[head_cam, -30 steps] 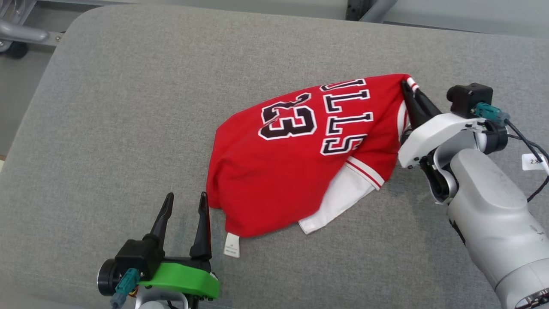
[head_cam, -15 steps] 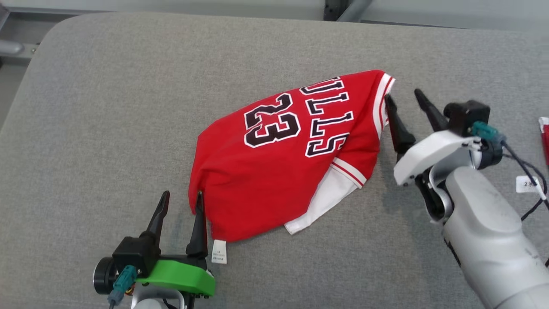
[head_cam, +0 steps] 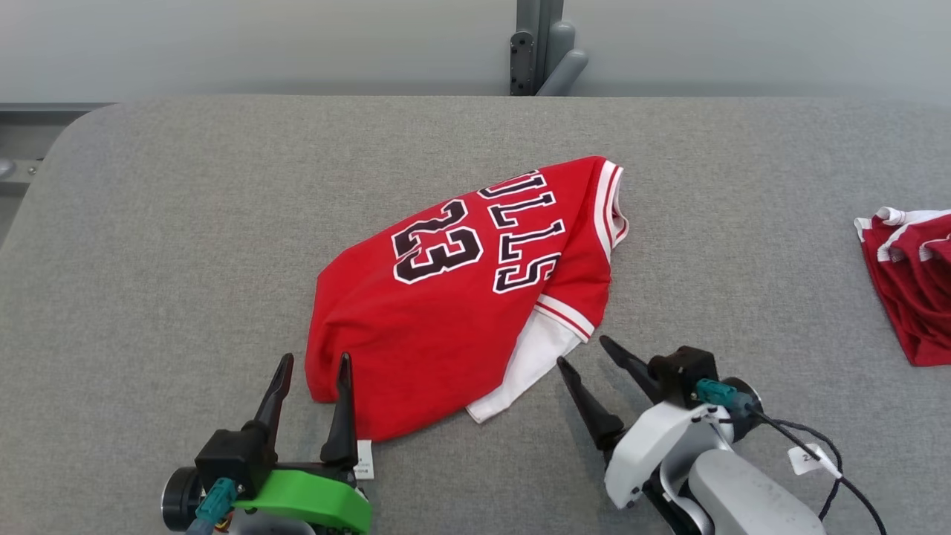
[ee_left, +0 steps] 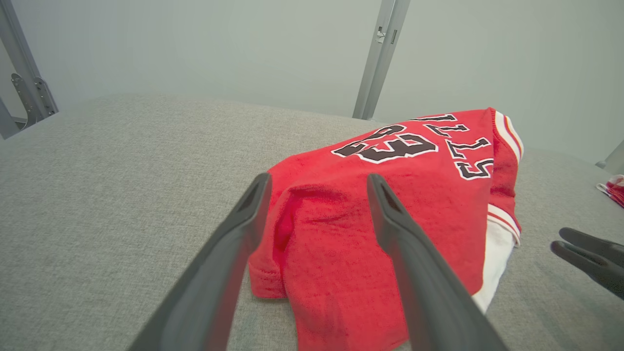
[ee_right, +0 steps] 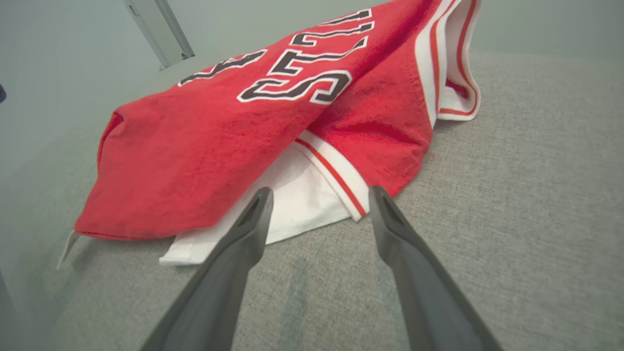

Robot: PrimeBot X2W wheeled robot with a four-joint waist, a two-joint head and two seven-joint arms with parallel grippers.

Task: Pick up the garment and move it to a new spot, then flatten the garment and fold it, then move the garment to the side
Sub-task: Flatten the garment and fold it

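My left end effector (head_cam: pixel 315 360) stands wide at the near corner of the red 23 jersey (head_cam: pixel 446 312), my right end effector (head_cam: pixel 582 351) wide and empty just beside its white edge.

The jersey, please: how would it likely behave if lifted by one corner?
The jersey looks floppy: it lies rumpled, doubled over itself, so it would probably droop and unfold. Thin cloth suggests little weight.
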